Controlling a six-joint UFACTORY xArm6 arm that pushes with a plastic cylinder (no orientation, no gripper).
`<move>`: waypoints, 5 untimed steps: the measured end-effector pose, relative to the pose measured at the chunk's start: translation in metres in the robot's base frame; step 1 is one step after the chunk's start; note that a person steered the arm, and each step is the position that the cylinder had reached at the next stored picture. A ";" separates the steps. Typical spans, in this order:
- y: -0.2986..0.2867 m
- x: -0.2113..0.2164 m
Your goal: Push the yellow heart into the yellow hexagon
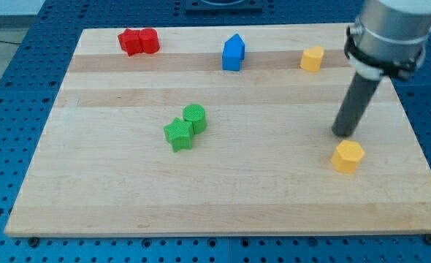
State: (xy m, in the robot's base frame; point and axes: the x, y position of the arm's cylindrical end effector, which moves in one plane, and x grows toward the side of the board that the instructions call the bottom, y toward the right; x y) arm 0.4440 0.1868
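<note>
Camera view: no jaws, just my tip on smooth wood behind the yellow hexagon, yellow heart far.

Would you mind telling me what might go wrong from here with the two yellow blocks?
My tip sits just behind the yellow hexagon block, far from the yellow heart block; moving off could nudge the hexagon. The heart lies near the wooden board's top edge, so a skewed push might slide it off.
</note>
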 end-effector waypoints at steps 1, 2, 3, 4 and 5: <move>0.030 -0.077; 0.040 -0.148; -0.013 -0.192; -0.014 -0.146; -0.011 -0.083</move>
State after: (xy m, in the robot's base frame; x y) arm 0.3614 0.1757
